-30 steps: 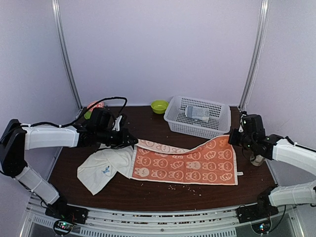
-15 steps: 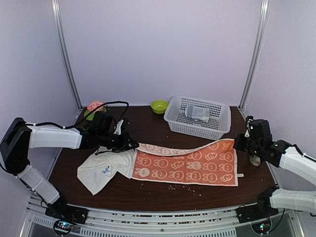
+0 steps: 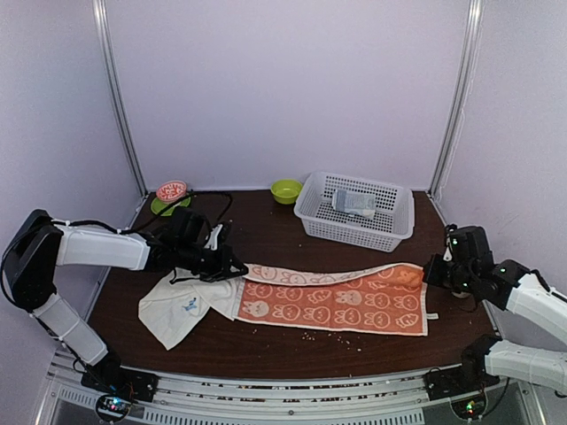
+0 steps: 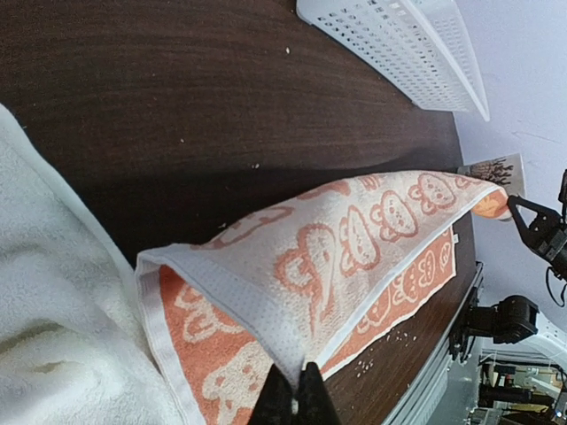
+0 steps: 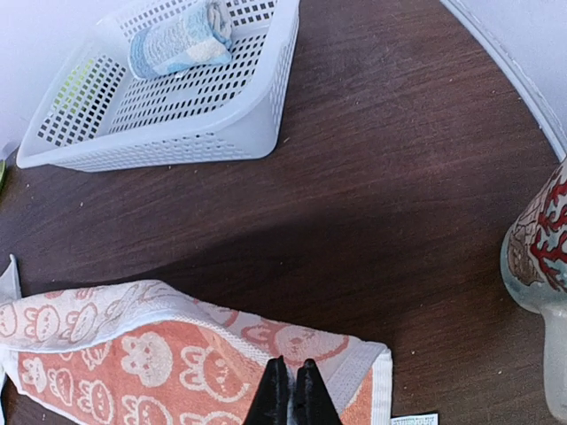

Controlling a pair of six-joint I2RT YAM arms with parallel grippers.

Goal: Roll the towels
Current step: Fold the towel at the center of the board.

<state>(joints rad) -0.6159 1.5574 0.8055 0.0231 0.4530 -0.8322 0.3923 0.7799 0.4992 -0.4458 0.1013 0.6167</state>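
Note:
The orange cartoon-face towel (image 3: 332, 298) lies across the table's front, its far long edge folded over toward me. My left gripper (image 3: 232, 265) is shut on that edge's left corner, seen in the left wrist view (image 4: 296, 400) with the towel (image 4: 354, 248) draped ahead. My right gripper (image 3: 431, 268) is shut on the right corner, seen in the right wrist view (image 5: 291, 398) on the towel (image 5: 142, 354). The plain cream-white towel (image 3: 182, 301) with a small blue mark lies crumpled at the left, partly under the orange one; it also shows in the left wrist view (image 4: 53, 319).
A white basket (image 3: 356, 209) at the back right holds a grey-blue rolled towel (image 3: 354, 203), also in the right wrist view (image 5: 182, 40). A green bowl (image 3: 285, 189) and a red-lidded green dish (image 3: 169, 195) stand at the back. A patterned glass (image 5: 545, 257) stands by the right gripper.
Both grippers have come toward the near edge and lower, bringing the orange towel's far edge over its near part. The fold is now longer and flatter.

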